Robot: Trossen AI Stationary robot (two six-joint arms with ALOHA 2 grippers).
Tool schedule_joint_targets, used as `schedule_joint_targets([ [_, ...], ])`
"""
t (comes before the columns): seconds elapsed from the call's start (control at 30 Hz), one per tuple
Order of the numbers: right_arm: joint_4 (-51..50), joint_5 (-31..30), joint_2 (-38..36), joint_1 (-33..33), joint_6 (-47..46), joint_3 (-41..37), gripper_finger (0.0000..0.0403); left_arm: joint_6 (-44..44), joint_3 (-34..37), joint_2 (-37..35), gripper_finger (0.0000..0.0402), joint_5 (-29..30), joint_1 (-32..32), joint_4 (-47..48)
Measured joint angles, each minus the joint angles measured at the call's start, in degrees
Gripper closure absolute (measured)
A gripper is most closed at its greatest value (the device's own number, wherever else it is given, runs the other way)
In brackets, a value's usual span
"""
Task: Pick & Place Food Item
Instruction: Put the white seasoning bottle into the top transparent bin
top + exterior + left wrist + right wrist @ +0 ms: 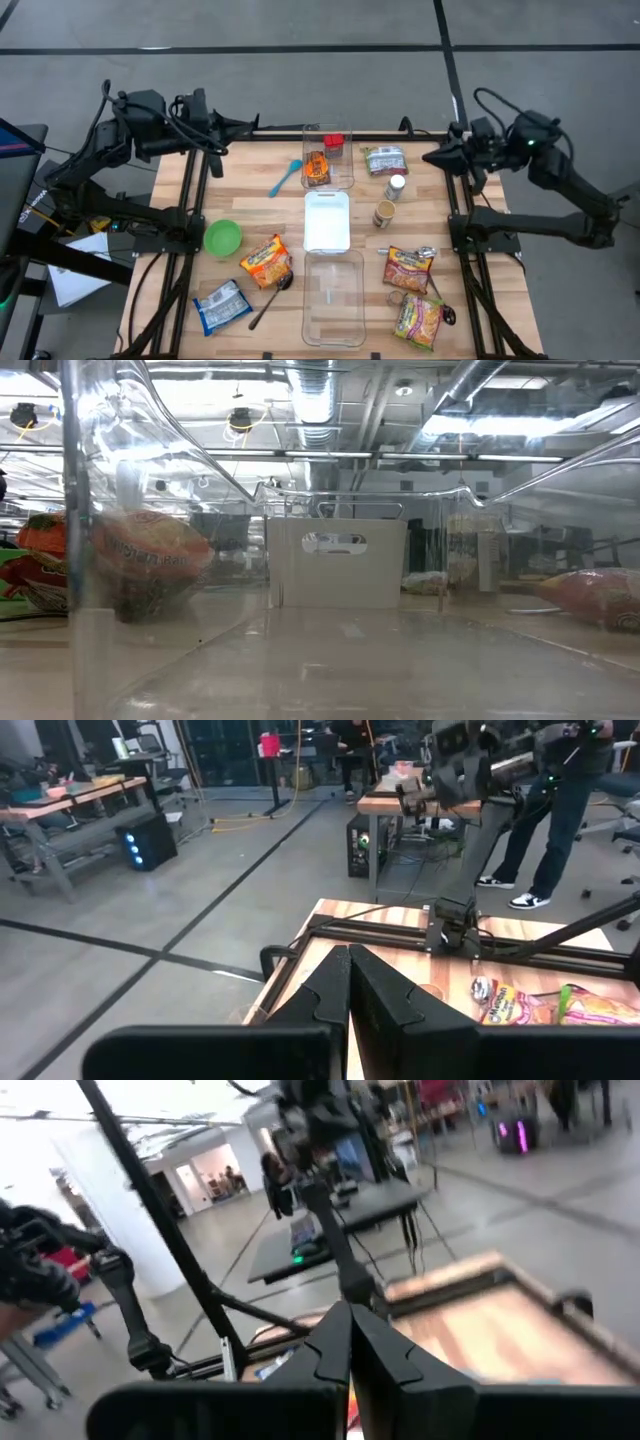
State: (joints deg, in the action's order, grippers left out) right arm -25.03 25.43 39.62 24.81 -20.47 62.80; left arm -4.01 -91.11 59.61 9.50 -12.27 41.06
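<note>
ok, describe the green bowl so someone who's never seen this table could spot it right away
Start at the wooden table seen from above and go to its left edge, near the left arm's base. The green bowl sits there, just left of an orange snack packet and above a blue-and-white packet. It is the only round, solid green, open thing there; its neighbours are flat printed packets.

low view: clear bin (200, 610) wall smears the packet (150, 565) behind it, print unreadable | orange packet (600, 598) cut by picture edge | left wrist view: person (560, 800) cut off above the waist | high view: packet labels too small to read
</note>
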Motion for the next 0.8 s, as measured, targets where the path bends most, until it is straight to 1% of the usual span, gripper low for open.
schedule_joint_targets([
  [0.1, -0.44, -0.41, -0.36, 0.54, -3.13, -1.95, 0.0394, 0.00, 0.00, 0.02, 0.0400, 0.02, -0.52, 0.01],
  [0.17, -2.46, -1.03, -0.16, 0.41, -3.60, -2.02, 0.0377, 0.00, 0.00, 0.02, 0.0400, 0.04, -0.68, -0.02],
  [0.23, -4.87, -1.85, 0.34, 0.40, -3.62, -2.02, 0.0347, 0.00, 0.00, 0.02, 0.0401, 0.04, -0.68, 0.00],
  [0.33, -9.61, -4.07, 2.47, 0.40, -3.49, -1.88, 0.0286, 0.00, 0.00, 0.10, 0.0401, 0.01, -0.68, -0.03],
  [0.37, -11.88, -5.97, 3.22, 0.41, -2.96, -1.98, 0.0263, 0.00, 0.00, 0.13, 0.0400, 0.00, -0.68, 0.01],
  [0.47, -19.72, -14.75, 5.51, 0.51, -1.82, -2.03, 0.0198, 0.02, 0.00, 0.13, 0.0401, 0.00, -0.68, 0.00],
  [0.53, -25.92, -19.67, 7.26, 0.82, -1.33, -1.91, 0.0169, 0.01, 0.00, 0.13, 0.0401, 0.00, -0.68, 0.02],
  [0.6, -30.77, -21.24, 9.54, 1.72, 0.08, -1.94, 0.0157, 0.00, 0.00, 0.13, 0.0401, -0.01, -0.68, 0.02],
  [0.73, -31.75, -21.42, 15.88, 2.22, 0.48, -1.74, 0.0157, 0.00, 0.00, 0.13, 0.0401, -0.02, -0.68, 0.02],
  [0.8, -32.18, -23.11, 19.70, 2.70, 0.20, -0.98, 0.0158, 0.00, 0.00, 0.13, 0.0401, -0.04, -0.68, 0.00],
])
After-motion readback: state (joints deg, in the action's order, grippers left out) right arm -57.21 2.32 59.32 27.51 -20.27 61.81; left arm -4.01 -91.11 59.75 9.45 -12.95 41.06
